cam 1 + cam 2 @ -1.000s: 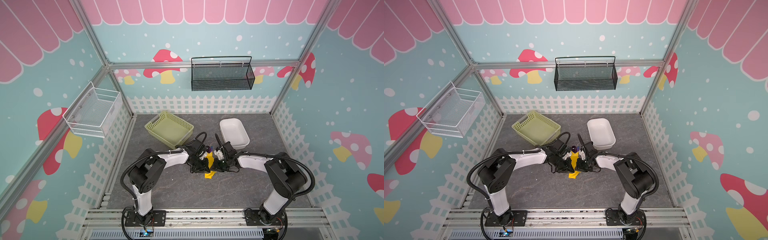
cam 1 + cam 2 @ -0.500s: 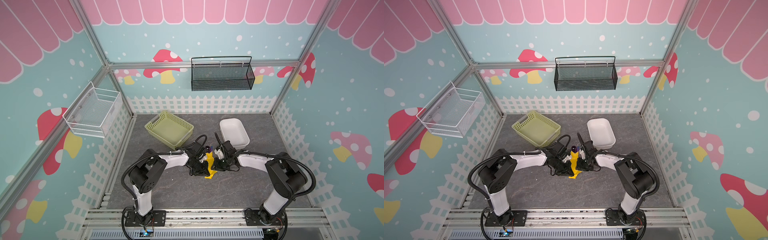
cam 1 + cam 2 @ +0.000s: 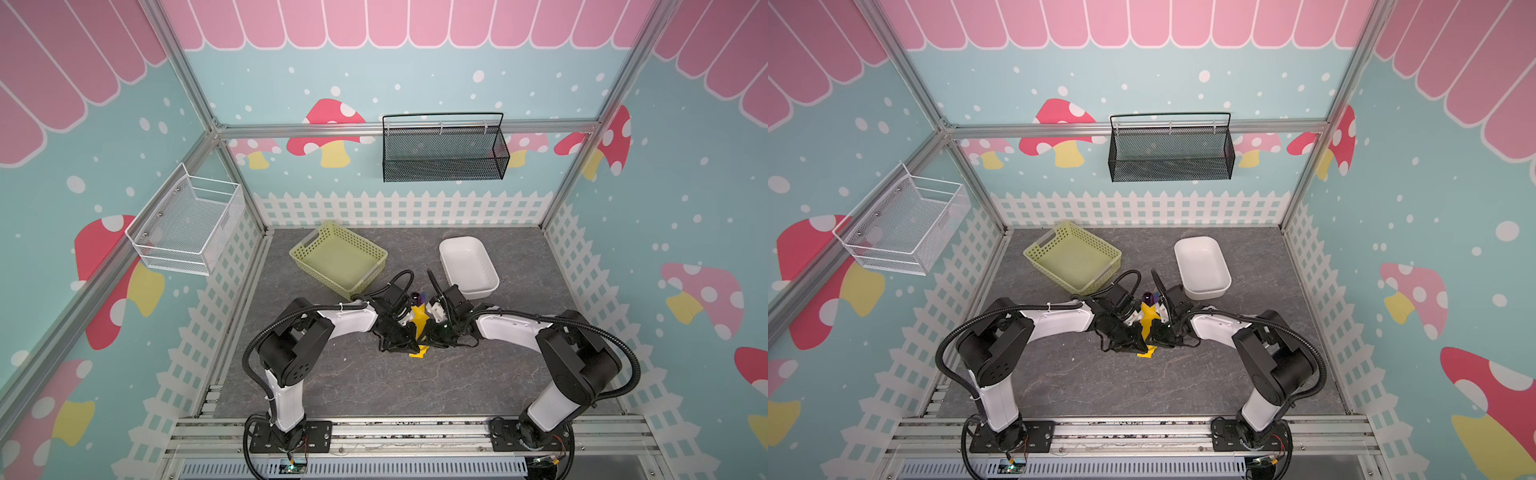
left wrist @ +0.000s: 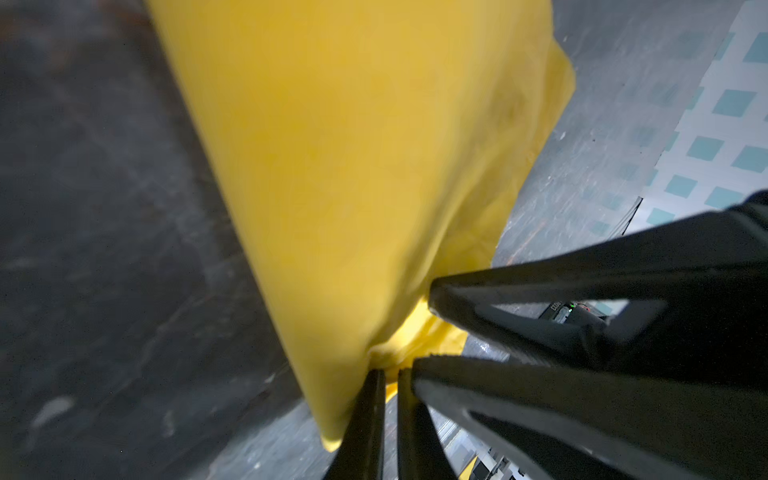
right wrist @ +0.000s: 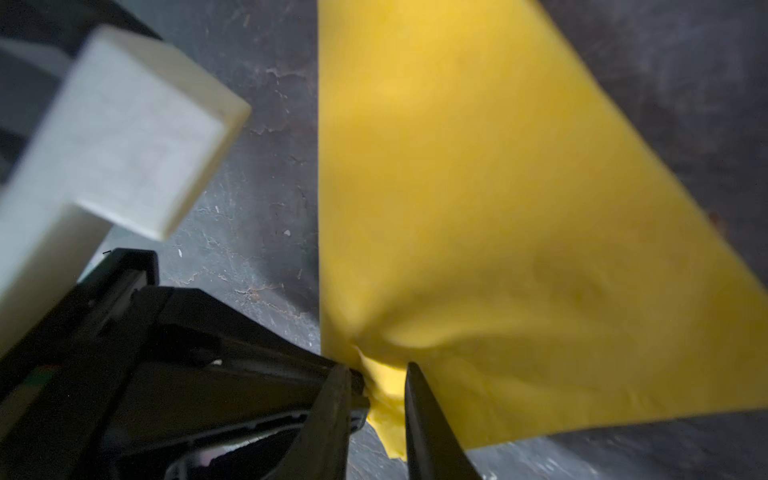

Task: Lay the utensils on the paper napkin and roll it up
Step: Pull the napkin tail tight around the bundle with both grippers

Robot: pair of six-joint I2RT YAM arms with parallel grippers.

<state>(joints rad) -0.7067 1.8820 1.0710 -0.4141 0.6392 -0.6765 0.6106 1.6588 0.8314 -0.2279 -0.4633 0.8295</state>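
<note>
Left wrist view shows the left gripper closed on one end of the rolled napkin, which lies mid-worktop. At that same end the right gripper has its jaws slightly apart around the paper — whether it pinches, I cannot tell. A loose hold could let the roll spring open, opposed tugs could tear the thin paper — and the cutlery might slide out.

One napkin, three baskets (one tub)
</note>
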